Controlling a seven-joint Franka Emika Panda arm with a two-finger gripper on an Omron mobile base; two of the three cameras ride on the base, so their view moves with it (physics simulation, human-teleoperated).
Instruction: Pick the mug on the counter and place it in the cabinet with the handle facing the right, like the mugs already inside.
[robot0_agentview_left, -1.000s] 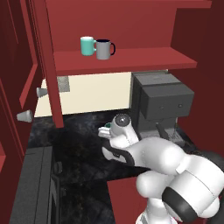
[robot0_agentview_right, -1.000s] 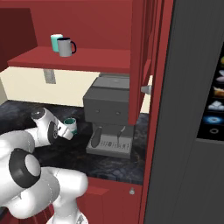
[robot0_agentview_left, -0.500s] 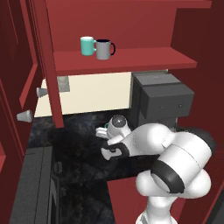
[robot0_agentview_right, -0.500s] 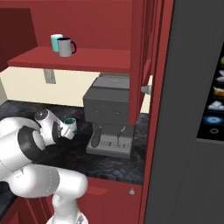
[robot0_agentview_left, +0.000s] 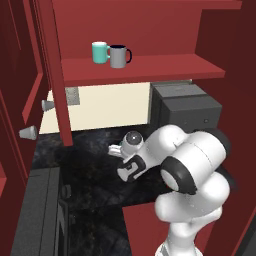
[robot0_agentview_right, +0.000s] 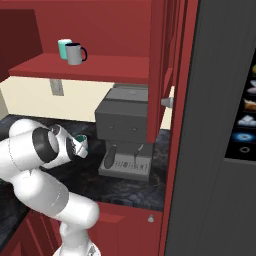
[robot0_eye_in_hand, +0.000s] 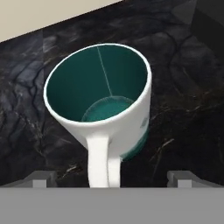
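My fingers (robot0_eye_in_hand: 43, 178) spread wide at the bottom corners of the hand view, holding nothing. Between them rises the pale handle (robot0_eye_in_hand: 103, 159) of the mug (robot0_eye_in_hand: 105, 103), upright on the glossy black marbled counter (robot0_eye_in_hand: 183, 96), mid-frame, teal-lined and empty. Upper left of the left base view: teal mug (robot0_agentview_left: 100, 52) and grey mug (robot0_agentview_left: 119, 56) on the red cabinet (robot0_agentview_left: 150, 67) shelf.
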